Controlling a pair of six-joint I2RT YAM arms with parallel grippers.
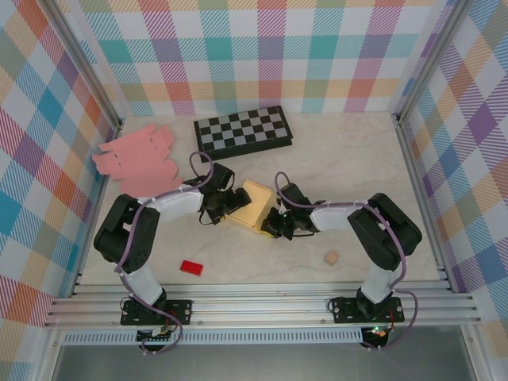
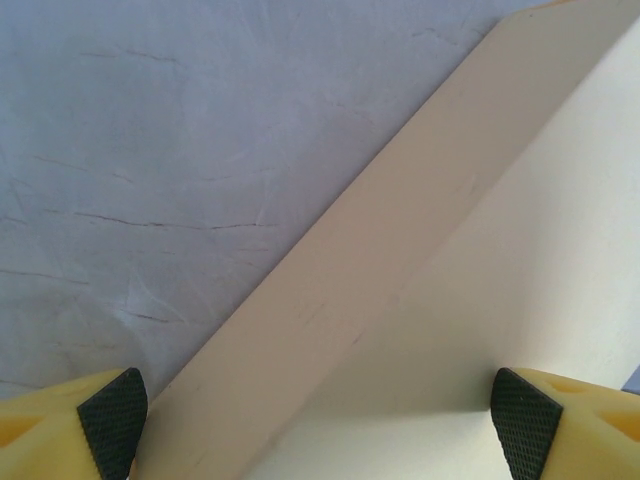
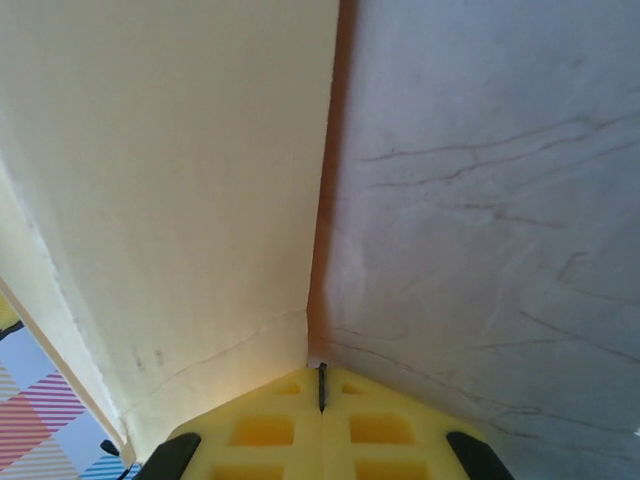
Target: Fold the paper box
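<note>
The cream-yellow paper box (image 1: 252,205) sits mid-table, partly formed, between the two arms. My left gripper (image 1: 230,202) is at the box's left side. In the left wrist view its black pads (image 2: 112,420) stand far apart, open, and a slanting panel of the box (image 2: 400,260) runs between them. My right gripper (image 1: 275,225) is at the box's near right corner. In the right wrist view its yellow fingers (image 3: 322,385) are pressed together with the thin box wall between them. Their tips point at the bottom edge of the box wall (image 3: 180,180), where it meets the table.
Flat pink cardboard sheets (image 1: 136,159) lie at the back left, and a folded chessboard (image 1: 242,131) at the back centre. A small red block (image 1: 191,267) lies near the left arm's base and a small wooden cube (image 1: 331,258) near the right arm. Plaid walls enclose the table.
</note>
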